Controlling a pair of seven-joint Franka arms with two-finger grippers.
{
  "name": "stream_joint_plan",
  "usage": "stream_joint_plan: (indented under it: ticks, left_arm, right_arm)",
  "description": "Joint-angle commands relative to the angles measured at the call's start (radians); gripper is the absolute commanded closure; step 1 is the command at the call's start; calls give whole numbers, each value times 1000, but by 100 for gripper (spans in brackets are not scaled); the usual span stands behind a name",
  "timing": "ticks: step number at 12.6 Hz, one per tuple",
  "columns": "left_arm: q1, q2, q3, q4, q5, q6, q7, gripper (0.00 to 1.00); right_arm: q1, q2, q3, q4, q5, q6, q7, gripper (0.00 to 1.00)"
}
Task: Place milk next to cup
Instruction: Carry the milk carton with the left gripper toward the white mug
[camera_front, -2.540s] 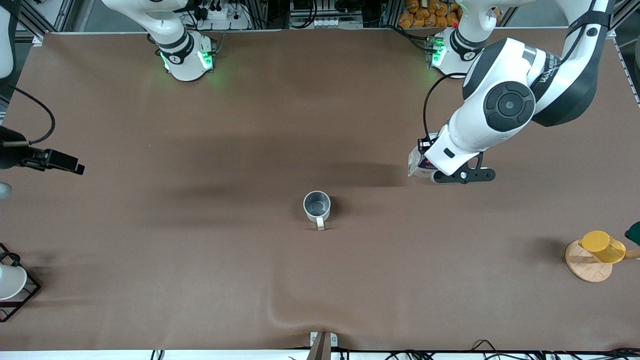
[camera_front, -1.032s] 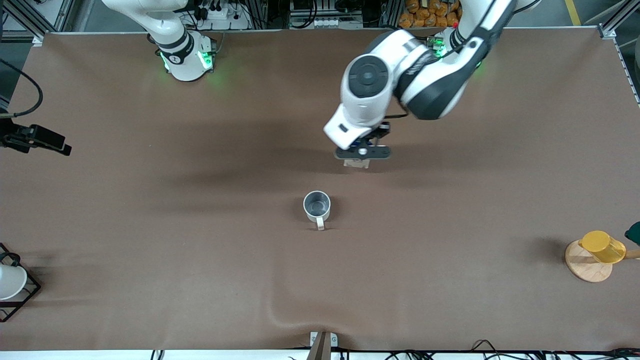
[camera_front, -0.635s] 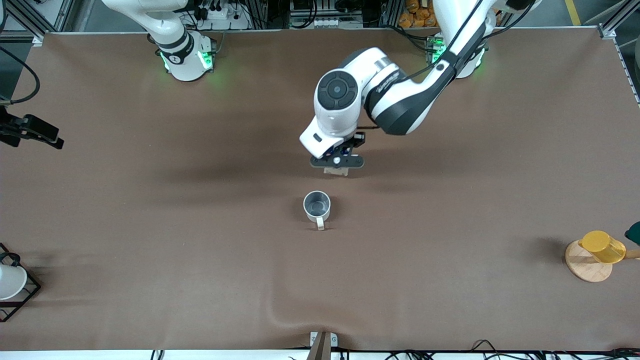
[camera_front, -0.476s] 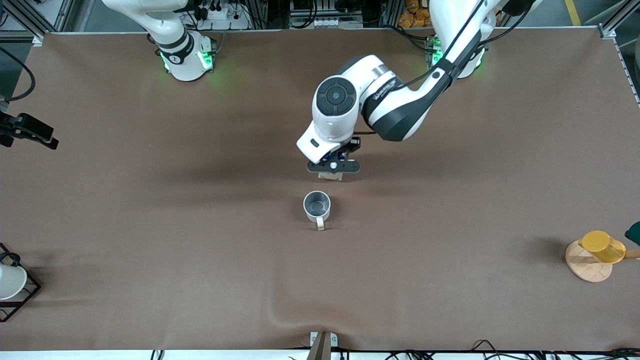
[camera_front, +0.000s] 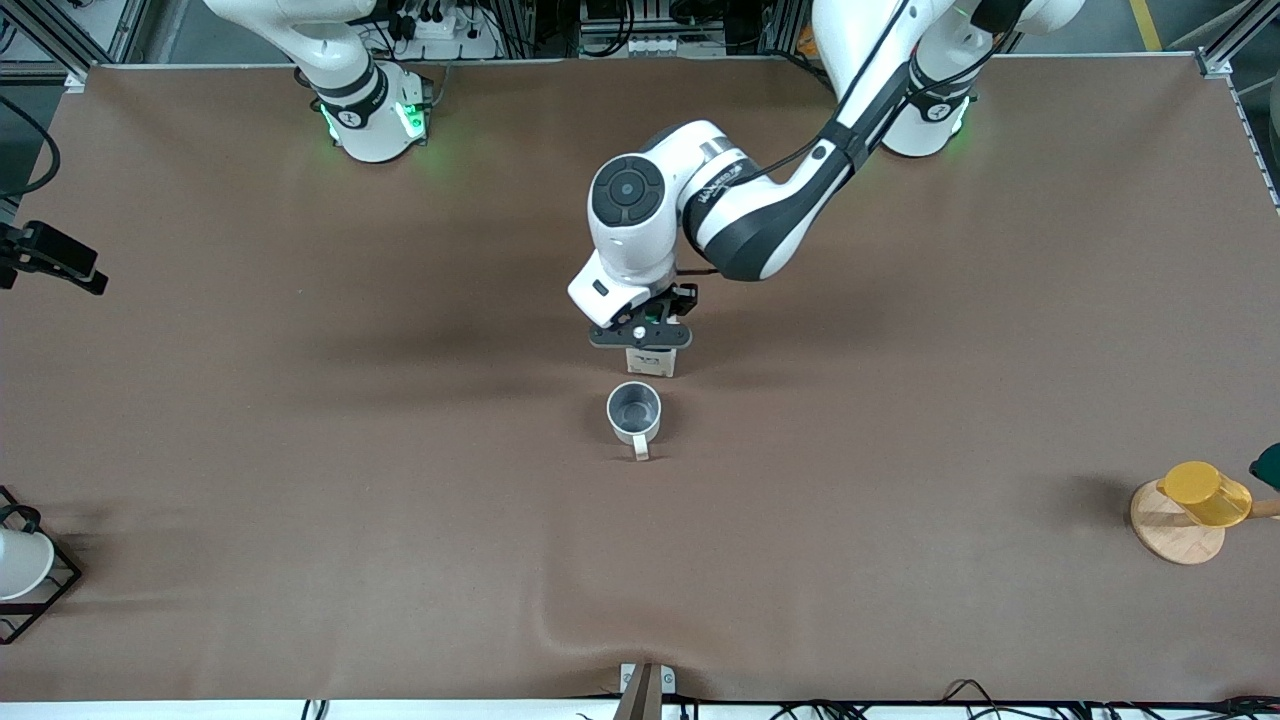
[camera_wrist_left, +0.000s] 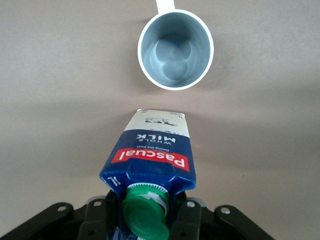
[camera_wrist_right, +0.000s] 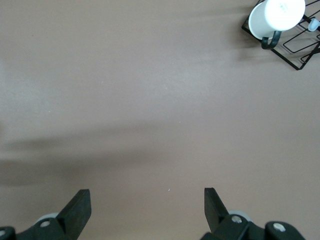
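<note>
We've got the left gripper (camera_front: 641, 338) clamped on the milk (camera_front: 650, 361), fingers (camera_wrist_left: 186, 220) pressing either side of the carton top by the green cap (camera_wrist_left: 143, 214). The carton sits low over the table (camera_front: 300, 520), just beside the cup (camera_front: 633, 411), a bit farther from the front camera than the cup; we can't tell if its base touches down. In the left wrist view a narrow strip of bare table shows between the milk (camera_wrist_left: 152, 152) and the cup (camera_wrist_left: 175, 50), so they're apart. The cup is upright, with its handle (camera_front: 640, 450) pointing toward the front camera, away from the carton.

The right gripper (camera_wrist_right: 145, 212) waits at the right arm's end of the table, up in the air, fingers (camera_wrist_right: 77, 210) spread wide with nothing between them.

Other stuff is well apart from both:
- yellow cup (camera_front: 1205, 492) hanging on a wooden mug stand with a round base, toward the left arm's end
- white cup (camera_front: 20, 562) in a black wire frame (camera_front: 45, 590), toward the right arm's end; also seen in the right wrist view (camera_wrist_right: 276, 15)

Nothing stands between the milk and the cup.
</note>
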Motion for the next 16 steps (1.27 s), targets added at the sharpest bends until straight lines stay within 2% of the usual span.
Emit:
stream_joint_plan:
  ticks: [1,5,6,7,8,12,16]
  left_arm:
    - [-5,39,13,47,17,27,-18,58]
    - [-8,59,14,47,17,62,-19,58]
    - [-6,59,14,47,14,62,-19,55]
    - [-6,59,14,45,14,62,-19,39]
    - [-3,57,14,45,14,62,-19,0]
    - [6,7,11,44,-6,34,-19,0]
    - [37,-116,13,44,-61,-74,-22,0]
  right_arm:
    - [-37,-9,14,6,-7,-14,-9,0]
    - [-32,-7,17,4,-6,-19,-7,0]
    - [-32,-7,17,1,-6,-21,-7,0]
    - [-34,-7,17,1,-6,-24,-7,0]
    - [-34,-7,15,1,-6,-24,-6,0]
    - [-35,-7,15,0,-4,-25,-1,0]
    - [-25,-11,21,1,5,-51,3,0]
